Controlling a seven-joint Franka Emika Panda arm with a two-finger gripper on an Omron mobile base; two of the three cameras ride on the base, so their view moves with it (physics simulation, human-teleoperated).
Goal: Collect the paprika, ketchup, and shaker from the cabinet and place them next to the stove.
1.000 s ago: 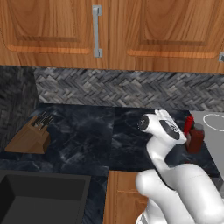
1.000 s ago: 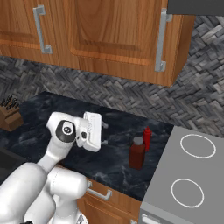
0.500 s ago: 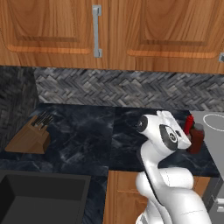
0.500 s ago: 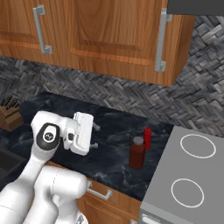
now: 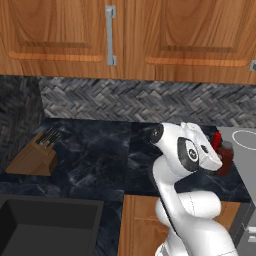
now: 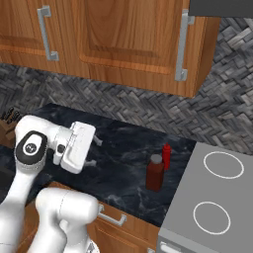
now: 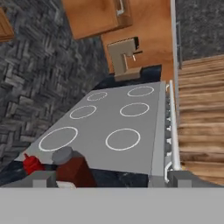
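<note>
Above dark counter (image 6: 123, 163), arm bent, gripper (image 6: 94, 151) spread wide, empty, pointing sideways toward paprika (image 6: 155, 173); ketchup (image 6: 167, 156) just behind.

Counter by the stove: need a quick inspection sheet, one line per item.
surface: dark marble counter, stove at its right end.
job's things: paprika and ketchup stand together beside the stove; shaker not seen here.
clutter: knife block on the counter's left, sink in front.
grippers: tool open, holding nothing, left of the jars.
cables: nothing seen.
surroundings: closed wood cupboards above, herringbone backsplash.
</note>
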